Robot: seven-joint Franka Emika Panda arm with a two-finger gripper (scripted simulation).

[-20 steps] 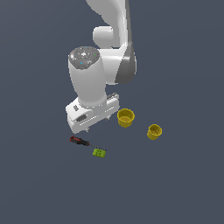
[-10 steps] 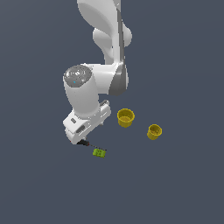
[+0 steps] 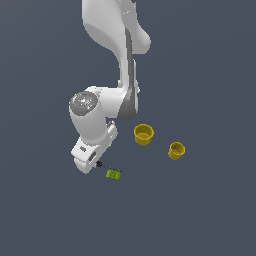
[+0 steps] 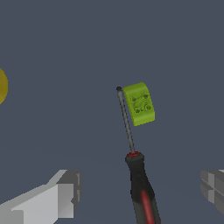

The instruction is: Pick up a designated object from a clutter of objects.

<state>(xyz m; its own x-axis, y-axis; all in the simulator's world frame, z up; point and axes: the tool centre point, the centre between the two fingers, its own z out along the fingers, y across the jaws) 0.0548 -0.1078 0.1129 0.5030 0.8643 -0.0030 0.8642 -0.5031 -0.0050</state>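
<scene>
Exterior view: the arm hides the screwdriver [image 3: 101,165] handle; the green block [image 3: 113,174] touches its tip, yellow cups [image 3: 143,134] well apart.

Wrist view: gripper [image 4: 140,190] spread wide, empty, straddling the red-and-black handle; closing off-centre could roll it away.

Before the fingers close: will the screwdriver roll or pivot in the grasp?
The screwdriver has a rounded handle, so it may roll if only one finger touches first. Probably rigid, no flex. The handle looks much bulkier than the thin shaft, so a handle grasp should limit pivoting. Its tip lies close beside the green block; a swing could nudge it. The gripper is open, straddling the handle.
</scene>
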